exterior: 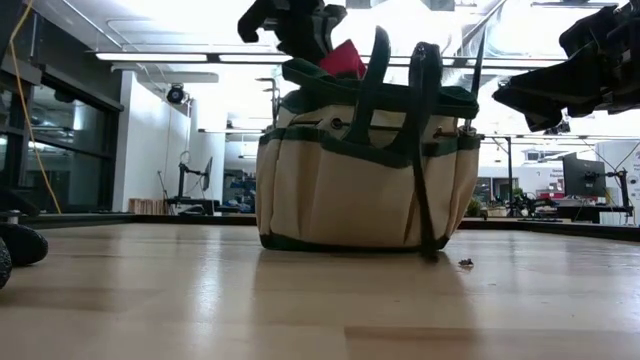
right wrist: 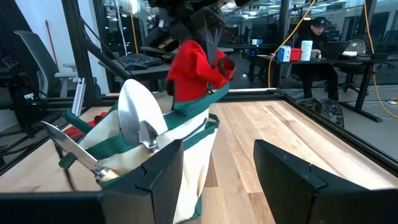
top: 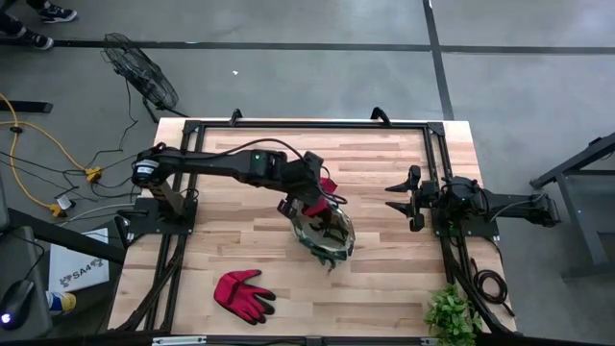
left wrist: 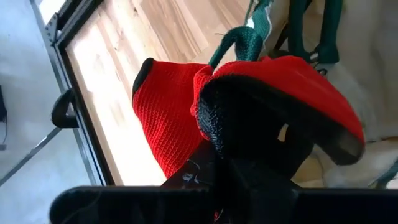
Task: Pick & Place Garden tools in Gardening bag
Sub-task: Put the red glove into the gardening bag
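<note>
The red glove (right wrist: 194, 70) hung over the bag's (exterior: 365, 185) rim, pinched in our left gripper (top: 309, 195). We judged it best to lower it between the trowels (right wrist: 138, 121) before letting go. Our right gripper (top: 411, 197) waited partly open nearby.

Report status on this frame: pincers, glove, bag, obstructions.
Left pincer shut on black-and-red glove, above gardening bag rim. Right pincer open, waiting right of bag. Red glove on table. Nothing blocking.

the gardening bag (top: 325, 234) mouth is crowded by trowels (right wrist: 138, 121) and loop handles (exterior: 398, 75); bare table (top: 384, 279) lies around it.
</note>
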`<control>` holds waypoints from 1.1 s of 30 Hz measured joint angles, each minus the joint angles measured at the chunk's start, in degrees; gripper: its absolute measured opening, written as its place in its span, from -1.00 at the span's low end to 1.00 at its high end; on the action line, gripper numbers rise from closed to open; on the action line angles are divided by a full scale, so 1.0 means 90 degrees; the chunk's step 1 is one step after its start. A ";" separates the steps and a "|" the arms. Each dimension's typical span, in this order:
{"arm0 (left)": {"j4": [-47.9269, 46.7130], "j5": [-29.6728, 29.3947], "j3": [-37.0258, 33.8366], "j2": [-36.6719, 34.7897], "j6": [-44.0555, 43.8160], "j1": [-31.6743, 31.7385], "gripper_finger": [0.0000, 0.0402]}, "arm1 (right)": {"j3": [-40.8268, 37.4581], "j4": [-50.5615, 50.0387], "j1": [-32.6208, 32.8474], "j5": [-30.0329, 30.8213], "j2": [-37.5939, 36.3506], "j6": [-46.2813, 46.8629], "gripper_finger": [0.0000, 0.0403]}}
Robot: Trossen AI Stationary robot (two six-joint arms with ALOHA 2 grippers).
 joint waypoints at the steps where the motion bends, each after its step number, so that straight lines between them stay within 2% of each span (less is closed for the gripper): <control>1: 0.0014 0.0000 0.0002 -0.0012 0.0000 0.0002 -1.00 | 0.0000 0.0000 0.0001 0.0000 0.0000 -0.0002 -0.06; 17: -0.0035 0.0544 0.0003 -0.0209 0.0116 -0.0172 -1.00 | -0.0002 -0.0001 0.0002 -0.0002 0.0000 -0.0001 -0.06; 22: -0.0078 0.0907 0.0002 -0.0200 0.0117 -0.0177 -1.00 | 0.0000 -0.0002 0.0000 -0.0002 0.0000 -0.0001 -0.06; 33: -0.0061 0.0353 -0.0098 -0.0032 -0.0151 0.0182 -1.00 | 0.0000 -0.0001 0.0000 -0.0002 0.0000 0.0000 -0.06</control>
